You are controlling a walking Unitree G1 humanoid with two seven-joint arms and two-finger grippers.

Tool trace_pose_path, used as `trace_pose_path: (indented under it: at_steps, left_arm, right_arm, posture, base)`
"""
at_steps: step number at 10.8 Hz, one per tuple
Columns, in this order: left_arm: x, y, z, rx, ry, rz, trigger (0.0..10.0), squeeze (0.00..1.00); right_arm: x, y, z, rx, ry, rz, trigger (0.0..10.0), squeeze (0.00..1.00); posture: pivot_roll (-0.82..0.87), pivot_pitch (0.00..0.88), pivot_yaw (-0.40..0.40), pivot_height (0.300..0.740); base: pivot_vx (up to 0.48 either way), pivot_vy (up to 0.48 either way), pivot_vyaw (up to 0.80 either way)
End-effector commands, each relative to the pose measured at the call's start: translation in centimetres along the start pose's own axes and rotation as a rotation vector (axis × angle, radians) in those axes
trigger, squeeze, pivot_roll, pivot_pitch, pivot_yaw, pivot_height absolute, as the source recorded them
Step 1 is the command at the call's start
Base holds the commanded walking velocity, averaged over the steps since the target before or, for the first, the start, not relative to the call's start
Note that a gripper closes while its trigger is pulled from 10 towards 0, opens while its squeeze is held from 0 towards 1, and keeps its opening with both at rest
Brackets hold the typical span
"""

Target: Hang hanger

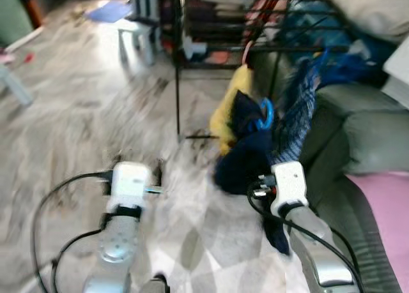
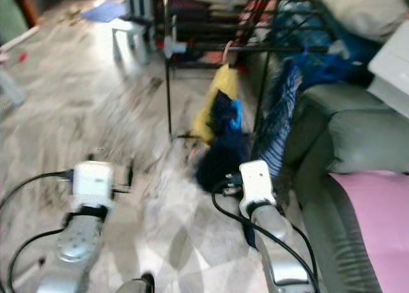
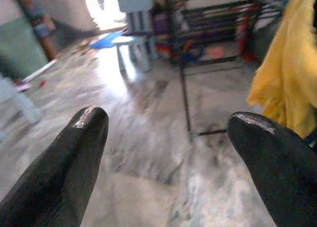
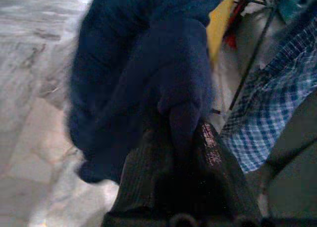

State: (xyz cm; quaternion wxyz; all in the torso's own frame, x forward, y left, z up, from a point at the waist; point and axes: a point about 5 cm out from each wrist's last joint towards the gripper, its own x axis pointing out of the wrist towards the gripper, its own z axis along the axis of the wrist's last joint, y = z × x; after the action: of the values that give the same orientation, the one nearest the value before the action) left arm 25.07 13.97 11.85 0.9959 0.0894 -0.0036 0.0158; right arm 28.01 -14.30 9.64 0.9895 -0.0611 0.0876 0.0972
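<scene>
The right claw [image 4: 178, 153] is pressed together on a fold of the dark navy garment [image 1: 246, 156], which bunches out ahead of it toward 12 o'clock. Against that cloth shows a blue curved piece [image 1: 264, 114], most likely the hanger's hook, though blur keeps me from being sure. Beyond it, at about 12 to 1 o'clock, stands the black metal rack [image 1: 255, 47] with a yellow garment [image 1: 233, 105] and a blue checked cloth [image 1: 300, 105] hanging from its rail.

The left claw [image 3: 168, 138] is spread wide and holds nothing, low at 9 o'clock over the marble floor [image 1: 83, 120].

The risks, as I judge them: the grip seems to be on fabric, not on the hanger, so the hanger could slide out or twist as it rises. The crowded rail could snag the hook on neighbouring cloth. The sofa [image 1: 370, 133] at 3 o'clock hems in the right arm.
</scene>
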Motion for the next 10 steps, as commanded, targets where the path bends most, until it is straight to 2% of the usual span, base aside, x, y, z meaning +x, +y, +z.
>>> trace_pose_path:
  at_steps: [1, 3, 6, 10]
  left_arm:
    - [-0.3, -0.5, 0.1, -0.011, 0.005, -0.015, 10.0, 0.00]
    - [-0.1, -1.9, 0.1, -0.039, 0.018, -0.063, 10.0, 0.00]
    - [0.6, -1.9, 0.2, -0.033, 0.018, -0.044, 10.0, 0.00]
    - [1.2, -2.5, 0.3, -0.051, 0.020, -0.036, 10.0, 0.00]
  right_arm:
    - [0.1, -0.4, 1.3, -0.006, -0.046, -0.002, 10.0, 0.00]
    - [0.3, -0.5, 2.1, -0.040, -0.066, 0.020, 10.0, 0.00]
    - [0.3, -0.7, 1.8, -0.044, -0.048, 0.028, 10.0, 0.00]
    - [0.6, 0.0, 2.1, -0.065, -0.044, 0.086, 10.0, 0.00]
  posture:
    - [0.04, 0.212, -0.085, 0.740]
    - [0.01, 0.214, -0.082, 0.740]
    - [-0.01, 0.208, -0.086, 0.740]
    - [-0.01, 0.186, -0.119, 0.740]
  base:
    - [0.000, 0.000, 0.80]
    - [0.000, 0.000, 0.80]
    - [0.000, 0.000, 0.80]
    - [0.000, 0.000, 0.80]
